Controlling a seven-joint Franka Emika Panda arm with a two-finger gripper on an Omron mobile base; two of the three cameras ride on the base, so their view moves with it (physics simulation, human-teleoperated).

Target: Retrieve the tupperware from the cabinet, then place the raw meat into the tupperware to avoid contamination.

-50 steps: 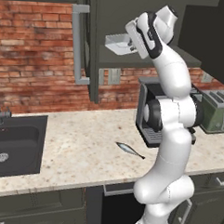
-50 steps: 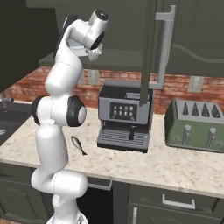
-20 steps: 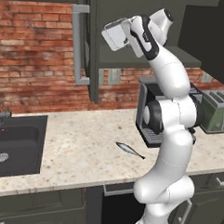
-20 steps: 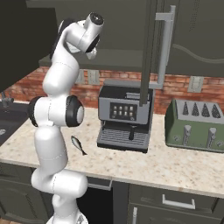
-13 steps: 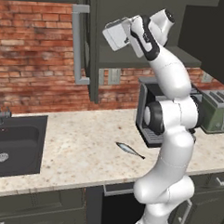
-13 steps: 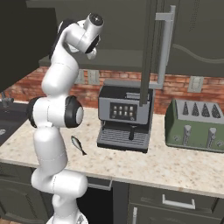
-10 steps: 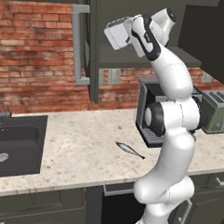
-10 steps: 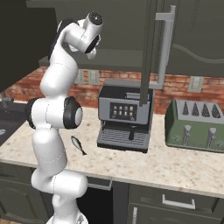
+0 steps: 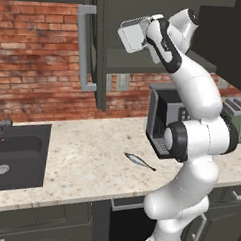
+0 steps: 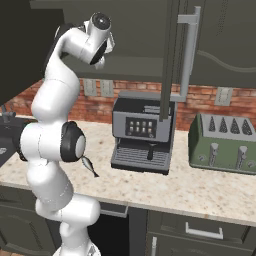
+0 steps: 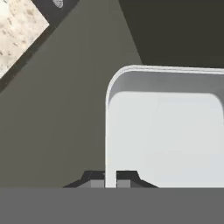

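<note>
1. Up on the wall: one cabinet (image 9: 147, 24), dark grey-green, catalogued with a door standing open and a long grey bar handle (image 9: 86, 48) on it; a second bar handle (image 10: 187, 50) is noted on the neighbouring door in the right base view.
2. One speckled stone counter (image 9: 90, 161), running beneath a red brick wall (image 9: 41, 53).
3. One dark sink basin (image 9: 15, 157), set into the counter at its left end.
4. One black coffee machine (image 10: 142, 132), stood on the counter against the brick.
5. One green toaster (image 10: 225, 142), placed just beside the coffee machine; four slots are counted.
6. One tupperware (image 9: 133, 34), translucent greyish-white, shallow, thin-walled. It is held tilted in the air in front of the open cabinet, well above the counter. It is judged light, fairly stiff and smooth, so liable to slip or swing if gripped loosely; a hold on the rim wall is judged the sensible one.
7. One gripper (image 11: 110, 179), clenched on a side wall of the tupperware, one finger seen on each face of the wall in the hand view.
8. One raw meat (image 9: 139, 161), a slender silvery fish, laid alone on the counter near the front edge. It is judged soft and slippery, best taken across the thicker mid-body and not by the pointed tail.
</note>
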